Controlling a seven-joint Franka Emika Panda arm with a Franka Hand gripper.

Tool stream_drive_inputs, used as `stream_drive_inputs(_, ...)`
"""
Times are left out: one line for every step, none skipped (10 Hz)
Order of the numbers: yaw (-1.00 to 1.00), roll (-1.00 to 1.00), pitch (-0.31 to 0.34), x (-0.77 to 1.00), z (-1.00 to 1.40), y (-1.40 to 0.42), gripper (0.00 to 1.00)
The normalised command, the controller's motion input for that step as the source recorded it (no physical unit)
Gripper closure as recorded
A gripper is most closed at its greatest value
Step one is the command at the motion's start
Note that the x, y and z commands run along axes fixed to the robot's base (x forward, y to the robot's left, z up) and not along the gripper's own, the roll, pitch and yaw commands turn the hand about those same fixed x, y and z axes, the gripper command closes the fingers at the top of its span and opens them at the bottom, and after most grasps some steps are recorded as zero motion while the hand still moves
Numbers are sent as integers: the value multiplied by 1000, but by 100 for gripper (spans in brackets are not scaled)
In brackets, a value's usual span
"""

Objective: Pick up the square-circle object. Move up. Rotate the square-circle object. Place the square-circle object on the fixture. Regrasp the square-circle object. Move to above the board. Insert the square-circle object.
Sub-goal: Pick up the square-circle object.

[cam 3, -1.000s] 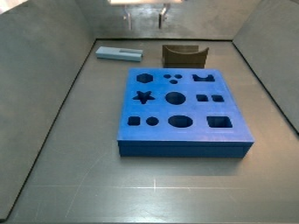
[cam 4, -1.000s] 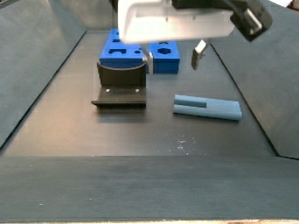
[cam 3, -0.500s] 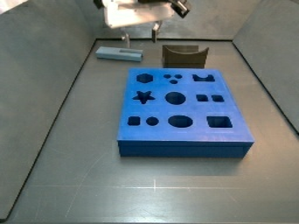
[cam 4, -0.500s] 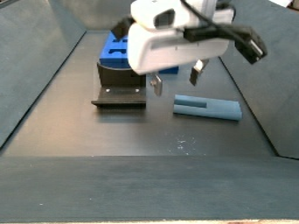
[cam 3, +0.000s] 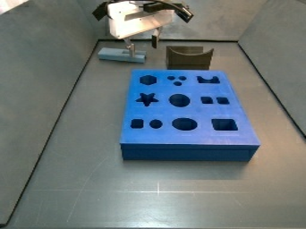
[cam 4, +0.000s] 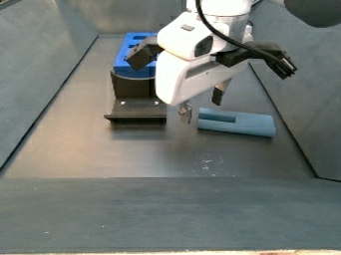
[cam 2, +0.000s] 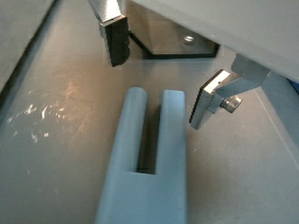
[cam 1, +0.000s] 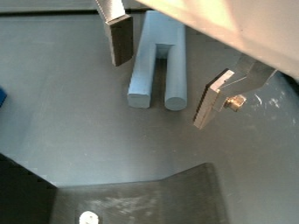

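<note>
The square-circle object (cam 1: pixel 156 68) is a pale blue-grey peg lying flat on the grey floor. It splits into a round prong and a square prong. My gripper (cam 1: pixel 167 70) is open and low over it, one finger on each side, neither touching it. In both side views the gripper (cam 3: pixel 140 41) (cam 4: pixel 200 107) hangs over the peg (cam 3: pixel 120 55) (cam 4: pixel 240 123). The dark fixture (cam 3: pixel 189 56) (cam 4: pixel 138 100) stands just beside it, and also shows beyond the fingers in a wrist view (cam 2: pixel 176 44). The blue board (cam 3: pixel 189 112) with its cut-out holes lies flat on the floor.
Sloped grey walls (cam 3: pixel 48 80) close in the work floor on both sides. The peg lies near the back wall, with the fixture between it and the far corner. The board (cam 4: pixel 147 55) sits behind the fixture in a side view.
The gripper has come down from the top of the scene and moved over the peg, fingers still open. The peg, fixture and board have not moved.
</note>
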Motion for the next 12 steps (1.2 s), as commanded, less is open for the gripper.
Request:
stream_drive_inputs(389, 9, 0, 0, -86, -83, 0)
stream_drive_inputs(560, 523, 0, -123, -280, 0, 0)
stream_drive_inputs(540, 817, 0, -340, -366, 43, 0)
stream_drive_inputs(446, 729, 0, -426, -246, 146, 0)
stream_drive_inputs(403, 554, 0, -463, -57, 160, 0)
stream_drive_inputs(271, 449, 0, -177, 0, 0, 0)
stream_drive_inputs(171, 477, 51, -49, -34, -114, 0)
stream_drive_inputs(26, 226, 29, 0, -251, -46, 0)
stream_drive_inputs(0, 149, 91, -34, -551, 0, 0)
stream_drive_inputs(-6, 31, 71, 0, -234, 0, 0)
stream_drive_inputs(0, 103, 11, 0, -74, 0, 0)
stream_drive_inputs(0, 37, 23, 0, 0, 0, 0)
